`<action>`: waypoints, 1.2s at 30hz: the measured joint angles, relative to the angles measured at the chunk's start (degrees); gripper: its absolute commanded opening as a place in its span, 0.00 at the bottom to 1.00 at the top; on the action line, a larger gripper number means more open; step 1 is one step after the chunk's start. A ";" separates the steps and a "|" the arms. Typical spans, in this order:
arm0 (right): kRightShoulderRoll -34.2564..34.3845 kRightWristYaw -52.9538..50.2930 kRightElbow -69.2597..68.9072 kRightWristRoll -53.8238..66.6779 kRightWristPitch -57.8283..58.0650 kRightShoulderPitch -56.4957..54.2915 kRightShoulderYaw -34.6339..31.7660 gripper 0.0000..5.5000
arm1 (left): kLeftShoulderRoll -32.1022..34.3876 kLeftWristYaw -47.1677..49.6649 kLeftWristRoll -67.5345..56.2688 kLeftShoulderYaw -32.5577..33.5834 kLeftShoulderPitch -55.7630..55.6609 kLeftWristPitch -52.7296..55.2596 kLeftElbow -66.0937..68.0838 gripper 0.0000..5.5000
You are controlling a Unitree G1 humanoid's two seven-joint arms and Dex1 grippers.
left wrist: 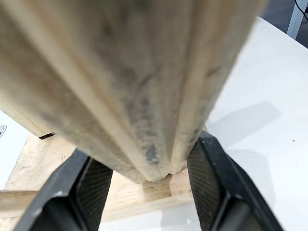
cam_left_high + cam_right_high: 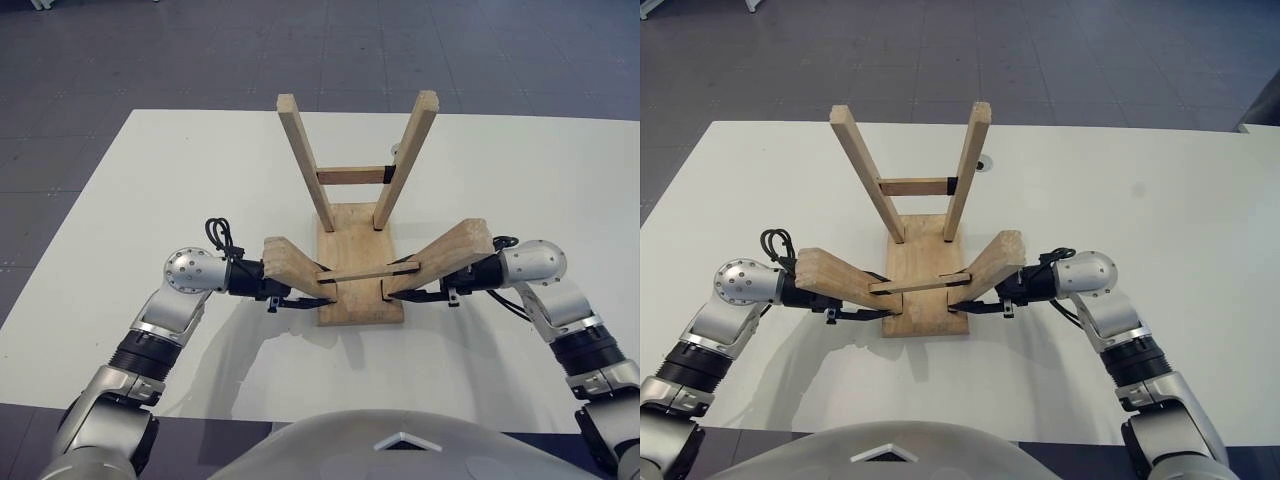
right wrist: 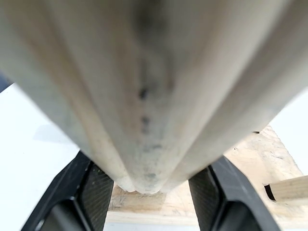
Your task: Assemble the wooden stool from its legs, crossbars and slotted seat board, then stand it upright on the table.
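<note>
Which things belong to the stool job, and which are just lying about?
Job: seat board; far left leg; far right leg; far crossbar; near left leg (left gripper); near right leg (right gripper); near crossbar.
Lying about: small round thing on table.

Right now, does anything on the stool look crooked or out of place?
Yes. The left near leg and right near leg, gripped by the left gripper and right gripper, splay outward over the seat board, about as much as the far legs. Their thin crossbar sits slightly tilted.
</note>
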 measured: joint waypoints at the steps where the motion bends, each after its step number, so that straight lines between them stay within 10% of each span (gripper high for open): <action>1: -0.01 -0.08 0.10 0.00 -0.17 -0.14 0.20 0.37 | 0.08 -0.28 0.53 -0.30 -0.09 0.79 0.02 0.52; 17: 0.14 -2.81 1.04 0.03 -0.48 -0.96 0.95 0.37 | 0.75 2.39 1.77 6.16 -5.48 7.86 5.78 0.98; 27: 1.14 -8.34 5.61 0.01 -0.48 -3.67 1.28 0.37 | 2.87 16.28 -11.76 24.81 -12.47 29.43 -1.36 0.98; 36: 1.44 -10.65 7.29 -0.02 -0.54 -4.80 1.72 0.37 | -12.77 65.10 -24.45 27.07 -34.11 72.18 -39.16 0.71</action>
